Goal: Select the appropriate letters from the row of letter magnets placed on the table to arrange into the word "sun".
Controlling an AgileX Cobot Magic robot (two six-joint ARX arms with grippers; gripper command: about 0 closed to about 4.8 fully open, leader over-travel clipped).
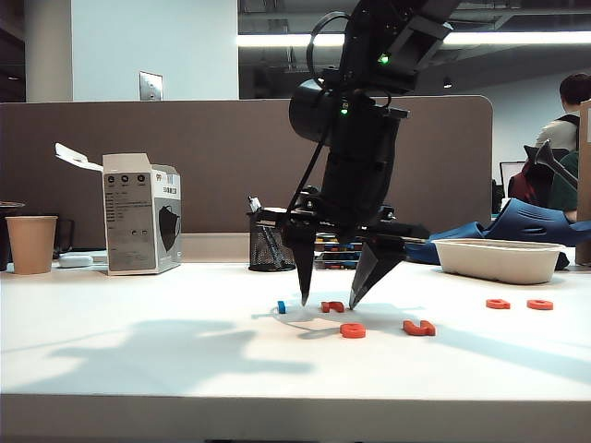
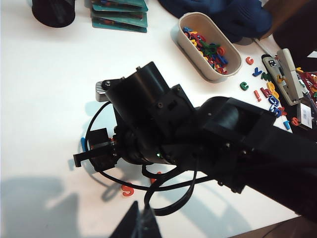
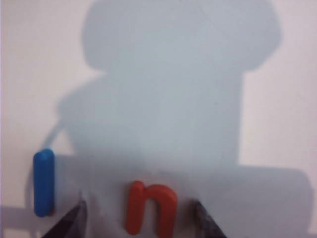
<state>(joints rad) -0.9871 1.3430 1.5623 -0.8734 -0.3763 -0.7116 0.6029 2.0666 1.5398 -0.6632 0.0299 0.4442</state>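
**Ana:** Nearest the exterior camera runs the table's (image 1: 138, 369) straight front edge, white and bare. Just behind it lie two orange-red pieces, a rounded letter (image 1: 353, 330) and a letter s (image 1: 418, 328).

**Ben:** And the right gripper (image 1: 328, 301)?

**Ana:** It points down at the middle of the table, jaws spread wide, one fingertip on each side of the orange-red letter n (image 1: 332, 306). The tips are at or just above the surface; I cannot tell whether they touch it. Nothing is held.

**Ben:** Does the right wrist view agree?

**Ana:** Yes. The n (image 3: 151, 208) sits between the two dark fingertips (image 3: 67, 223), clear of both. The small blue magnet (image 3: 43, 182) lies just beside it, outside the jaws.

**Ben:** The rest of the row?

**Ana:** Two more orange-red letters (image 1: 519, 304) lie well apart to the right, in front of a white tray (image 1: 499, 259).

**Ben:** The left gripper?

**Ana:** Only a dark tip (image 2: 136, 223) shows at the edge of the left wrist view, above the right arm (image 2: 163, 129), and the gripper is fully shut. That view also shows the s (image 2: 128, 190) and the tray (image 2: 210, 74), full of coloured letters.

**Ben:** Anything else?

**Ana:** A paper cup (image 1: 31, 244), a carton (image 1: 140, 221) and a mesh pen holder (image 1: 271, 242) stand along the brown partition (image 1: 212, 157).
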